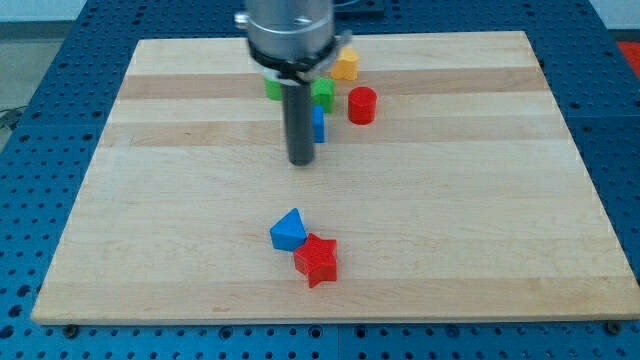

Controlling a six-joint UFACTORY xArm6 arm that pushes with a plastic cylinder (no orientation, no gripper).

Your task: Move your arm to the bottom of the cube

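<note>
1 blue cube (318,124) is sitting near the board's (480,220) top middle, partly hidden, while my tip (301,161), a bare rod pinching nothing, is resting just below-left of it.

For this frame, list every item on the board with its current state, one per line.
my tip: down at the board, just below the top cluster.
blue block: mostly hidden behind the rod.
green block: partly hidden by the arm.
yellow block: flat, at the cluster's top.
red cylinder: upright, apart from the rod.
blue triangle: touching the red star.
red star: lying flat.
</note>
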